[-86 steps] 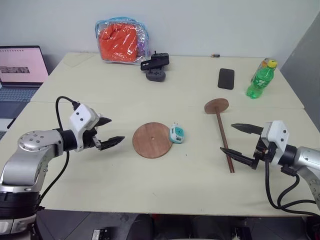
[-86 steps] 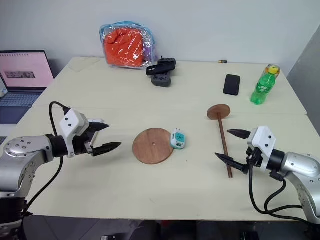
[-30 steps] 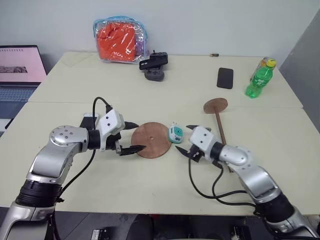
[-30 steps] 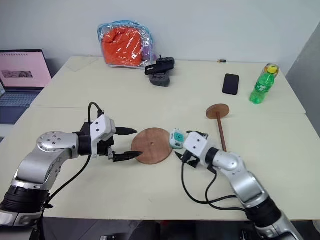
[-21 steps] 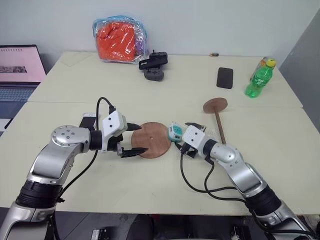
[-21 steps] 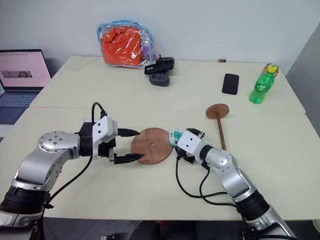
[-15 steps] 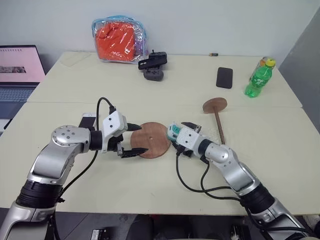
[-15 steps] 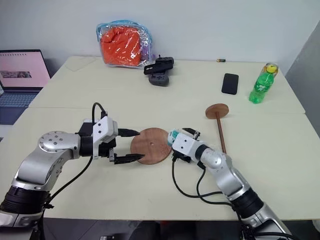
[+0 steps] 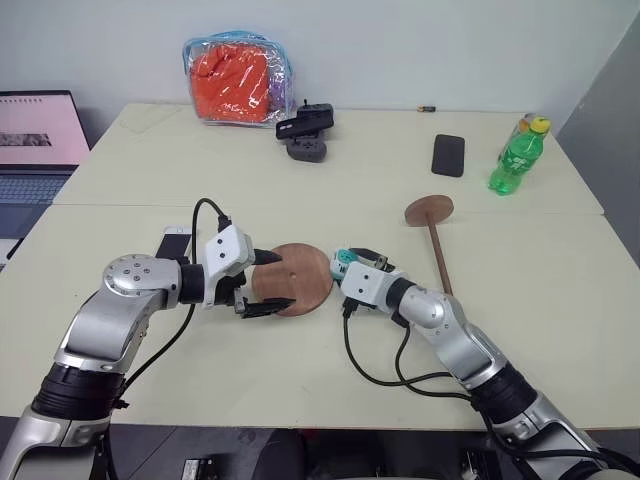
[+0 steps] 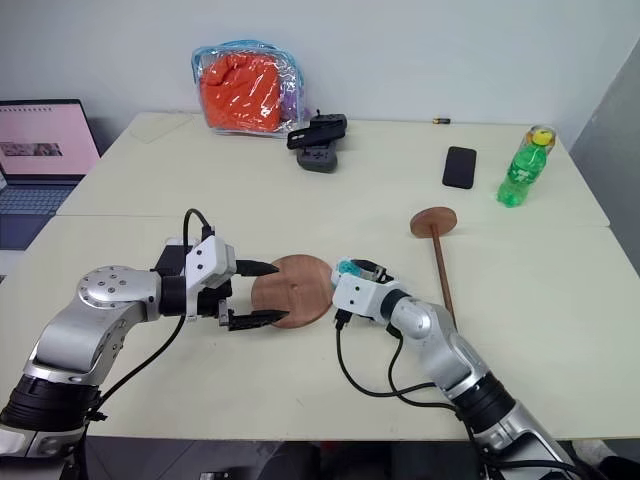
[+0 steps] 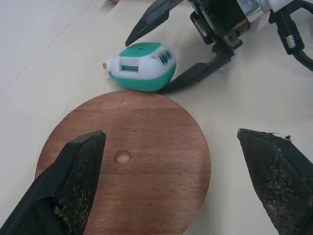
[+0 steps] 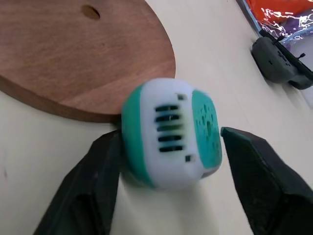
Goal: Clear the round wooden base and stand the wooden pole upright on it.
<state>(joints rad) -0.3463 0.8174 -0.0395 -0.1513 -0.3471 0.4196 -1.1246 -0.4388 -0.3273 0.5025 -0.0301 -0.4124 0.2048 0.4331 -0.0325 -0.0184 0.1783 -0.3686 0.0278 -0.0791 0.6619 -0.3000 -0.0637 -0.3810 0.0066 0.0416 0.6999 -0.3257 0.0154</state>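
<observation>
1. The right gripper (image 12: 168, 161) has its two black fingers set on either side of the green-and-white plug adapter (image 12: 170, 131). One finger seems pressed to the adapter's side while a narrow gap shows at the other, so whether the clamp is complete I cannot tell.
2. That adapter sits at about three o'clock of the round wooden base (image 9: 293, 279), touching its rim, which is likely why it is being taken first: the disc must be cleared.
3. The left gripper (image 9: 271, 280) is released, jaws wide, one finger over the base's far-left part and the other just off its rim at about seven o'clock. I judge it is placed there to wait over the disc while the neighbour works.
4. The base lies flat near the table's (image 9: 300, 180) middle, its small centre hole uncovered.
5. The wooden pole (image 9: 437, 252) lies flat at about three o'clock of the base, well apart from it, its disc end pointing toward twelve o'clock and its thin end toward six. It is untouched.
6. A green bottle (image 9: 512, 156) and a black phone (image 9: 446, 155) stand beyond the pole, out of the way.
</observation>
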